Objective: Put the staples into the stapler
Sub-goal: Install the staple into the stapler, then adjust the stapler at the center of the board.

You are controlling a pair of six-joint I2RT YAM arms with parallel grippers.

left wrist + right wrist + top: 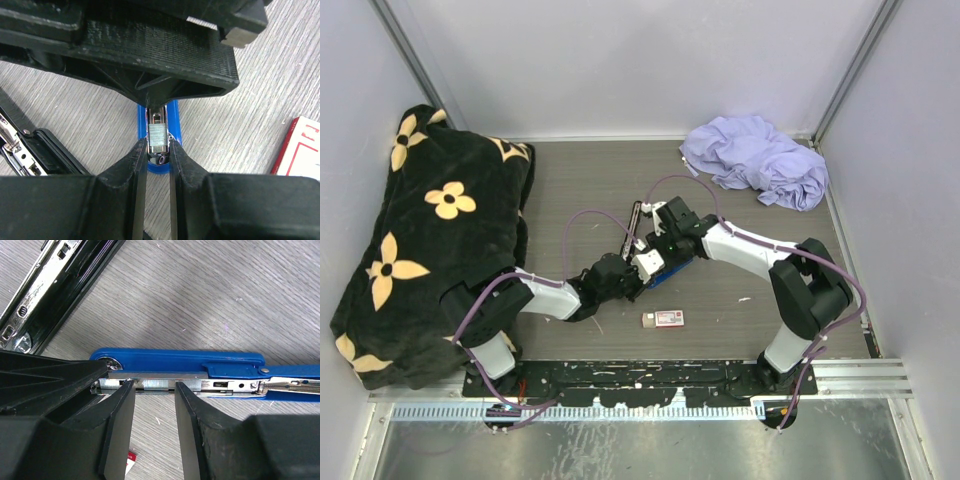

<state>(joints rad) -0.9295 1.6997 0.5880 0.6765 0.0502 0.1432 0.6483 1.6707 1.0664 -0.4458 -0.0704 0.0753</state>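
Observation:
A blue stapler (674, 268) lies open mid-table, its metal magazine showing a strip of staples (155, 385). My left gripper (157, 152) is shut on the magazine's end, one finger on each side of the rail (159, 137). My right gripper (155, 387) is open, its fingertips at the magazine's near side, either side of the strip and holding nothing. In the top view both grippers meet over the stapler, left (638, 274) and right (656, 256). The staples box (664, 319), white with a red label, lies flat in front of them; its edge shows in the left wrist view (300, 150).
A black stapler (638, 222) lies open just behind the blue one, also seen in the right wrist view (55, 285). A black flowered blanket (430, 230) fills the left side. A purple cloth (760, 160) lies at the back right. Walls close in three sides.

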